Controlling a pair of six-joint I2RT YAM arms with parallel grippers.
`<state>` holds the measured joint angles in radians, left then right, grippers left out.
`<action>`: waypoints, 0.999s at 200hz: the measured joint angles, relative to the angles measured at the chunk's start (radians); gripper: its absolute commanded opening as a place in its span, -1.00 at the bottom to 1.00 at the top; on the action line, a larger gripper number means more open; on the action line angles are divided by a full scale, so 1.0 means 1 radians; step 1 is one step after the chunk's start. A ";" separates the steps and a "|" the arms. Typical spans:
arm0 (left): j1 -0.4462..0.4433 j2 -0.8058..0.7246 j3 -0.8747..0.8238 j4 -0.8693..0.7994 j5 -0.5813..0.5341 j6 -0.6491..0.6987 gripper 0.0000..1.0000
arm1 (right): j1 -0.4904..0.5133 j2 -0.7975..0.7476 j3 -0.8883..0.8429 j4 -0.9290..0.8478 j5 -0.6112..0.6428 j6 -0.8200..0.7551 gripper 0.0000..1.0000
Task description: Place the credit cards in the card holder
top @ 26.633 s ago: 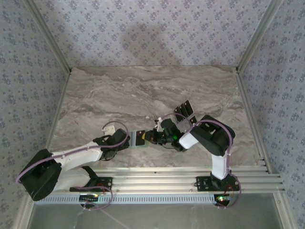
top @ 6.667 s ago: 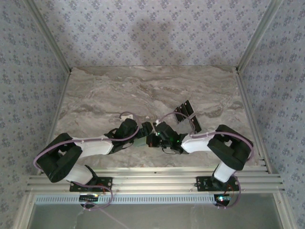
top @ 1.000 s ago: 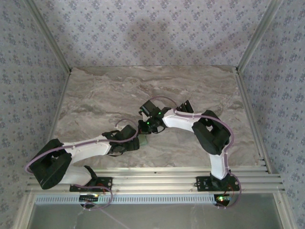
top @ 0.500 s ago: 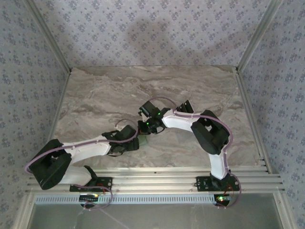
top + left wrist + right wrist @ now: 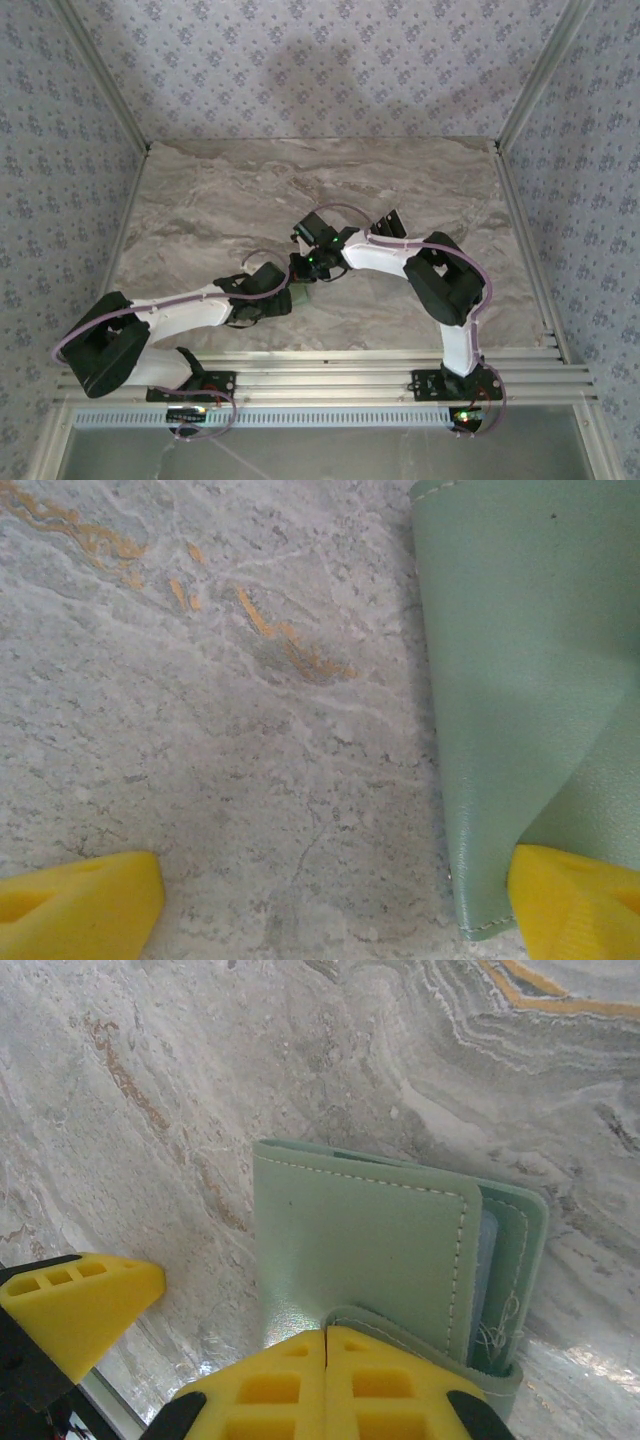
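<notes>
The sage-green card holder [image 5: 299, 296] lies flat on the marble near the middle of the table. My left gripper [image 5: 335, 910] is open and low beside it. One yellow fingertip [image 5: 575, 900] rests over the holder's [image 5: 520, 680] near corner, and the other [image 5: 80, 900] stands on bare marble. My right gripper [image 5: 327, 1375] is shut with nothing between its fingers. Its tips press on the holder [image 5: 360, 1240], where a flap edge curls against them. Dark credit cards [image 5: 390, 221] lie behind the right forearm, partly hidden.
Marble tabletop [image 5: 220, 200] with aluminium rails along the left and right sides and patterned walls behind. The two arms meet over the holder, the right arm [image 5: 440, 280] arching in from the far side. The left gripper's finger [image 5: 80, 1305] shows in the right wrist view.
In the last second both arms stay almost still. Since several seconds ago the right gripper has swung from beside the holder to its far side, and the left gripper has drawn back.
</notes>
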<state>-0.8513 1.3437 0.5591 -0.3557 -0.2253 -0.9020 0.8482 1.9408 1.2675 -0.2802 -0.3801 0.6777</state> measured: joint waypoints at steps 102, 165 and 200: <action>0.000 0.000 0.000 0.000 0.000 0.003 0.80 | 0.004 0.011 -0.010 0.018 -0.003 0.011 -1.00; 0.000 -0.035 -0.011 0.007 0.001 0.003 0.83 | 0.004 0.011 -0.035 0.049 -0.003 0.014 -1.00; 0.000 -0.096 -0.039 0.019 0.013 0.002 0.87 | 0.002 0.010 -0.059 0.082 -0.014 0.015 -1.00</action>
<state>-0.8509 1.2480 0.5201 -0.3370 -0.2119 -0.9001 0.8501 1.9511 1.2083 -0.1978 -0.3939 0.6926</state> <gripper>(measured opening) 0.927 0.058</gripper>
